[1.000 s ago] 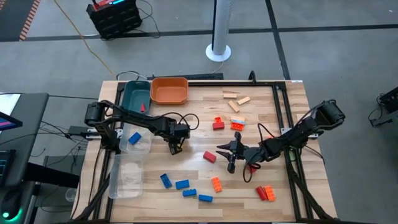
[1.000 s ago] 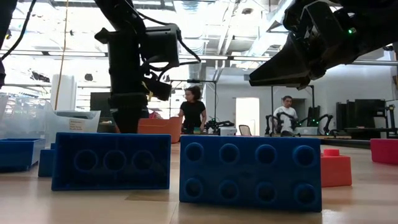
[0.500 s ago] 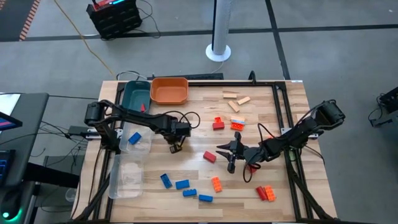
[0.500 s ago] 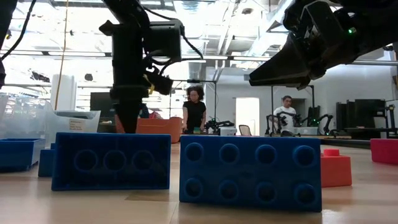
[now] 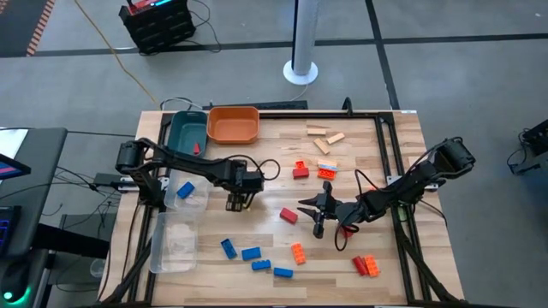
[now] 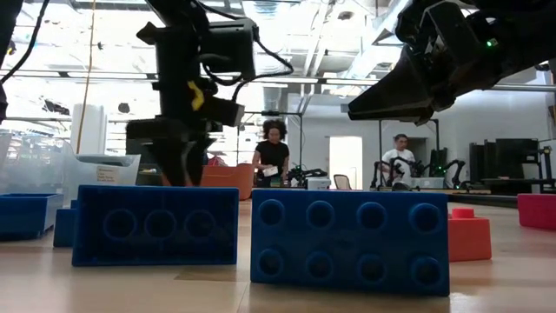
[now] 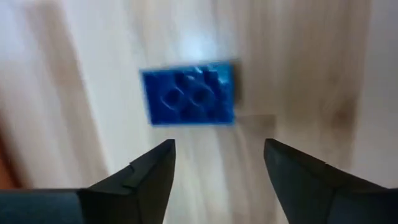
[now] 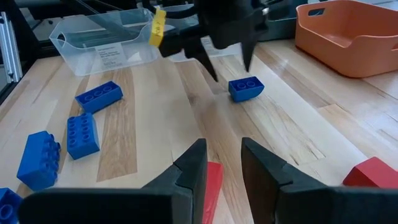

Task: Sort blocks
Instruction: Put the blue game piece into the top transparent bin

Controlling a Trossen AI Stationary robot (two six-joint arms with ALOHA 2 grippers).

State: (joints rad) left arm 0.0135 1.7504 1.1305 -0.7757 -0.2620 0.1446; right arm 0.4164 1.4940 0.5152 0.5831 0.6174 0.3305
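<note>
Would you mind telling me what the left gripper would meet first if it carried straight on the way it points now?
Most likely the small blue plastic block lying on the wooden table: it sits just beyond the left gripper, whose fingers stand open, with nothing visible between them.

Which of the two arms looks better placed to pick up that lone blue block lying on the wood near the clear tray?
The left. Its gripper hangs open right above the blue block, fingers either side. The right gripper sits farther off, beside a red block.
</note>
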